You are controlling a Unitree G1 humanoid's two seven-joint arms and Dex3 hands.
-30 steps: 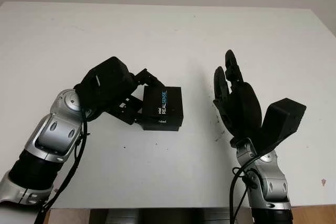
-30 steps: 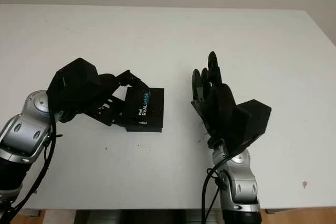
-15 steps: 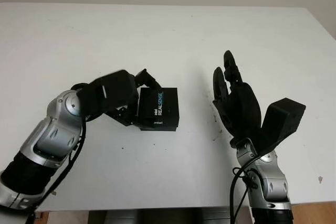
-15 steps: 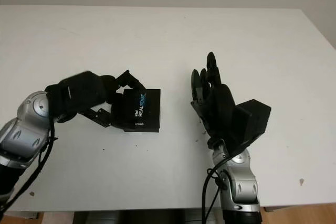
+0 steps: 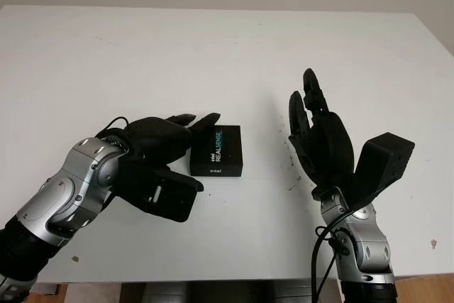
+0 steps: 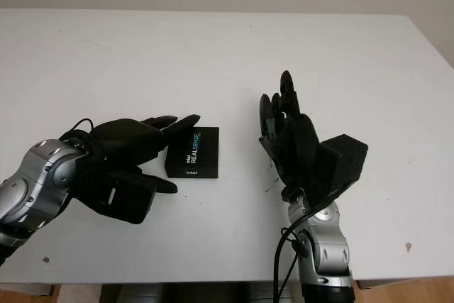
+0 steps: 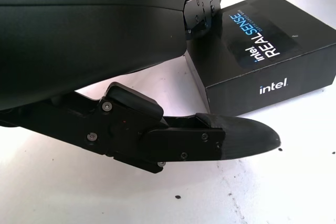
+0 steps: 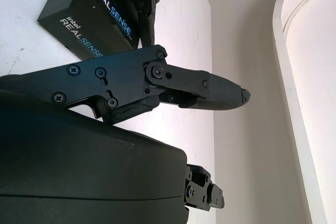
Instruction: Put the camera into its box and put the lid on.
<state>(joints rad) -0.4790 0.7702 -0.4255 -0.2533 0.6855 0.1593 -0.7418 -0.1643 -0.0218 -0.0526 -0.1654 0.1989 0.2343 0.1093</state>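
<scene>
A black box (image 5: 216,151) printed "intel REALSENSE" lies flat on the white table (image 5: 227,47), its lid on. The camera itself is hidden. My left hand (image 5: 190,148) is open just left of the box. Its upper fingers (image 5: 202,120) reach to the box's far left corner, and the thumb (image 7: 236,129) stretches along the near side, apart from the box. In the left wrist view the box (image 7: 262,51) sits just beyond the hand. My right hand (image 5: 305,104) stands upright and open to the right of the box, about a hand's width away, holding nothing.
The table's near edge (image 5: 234,282) runs just behind both forearms, and its right edge (image 5: 440,54) slants past the right hand. A few dark specks (image 5: 291,188) mark the surface near the right hand.
My left hand has let go of the box, opened, and rolled back toward the near left. The box now lies flat. The right hand has not moved.
</scene>
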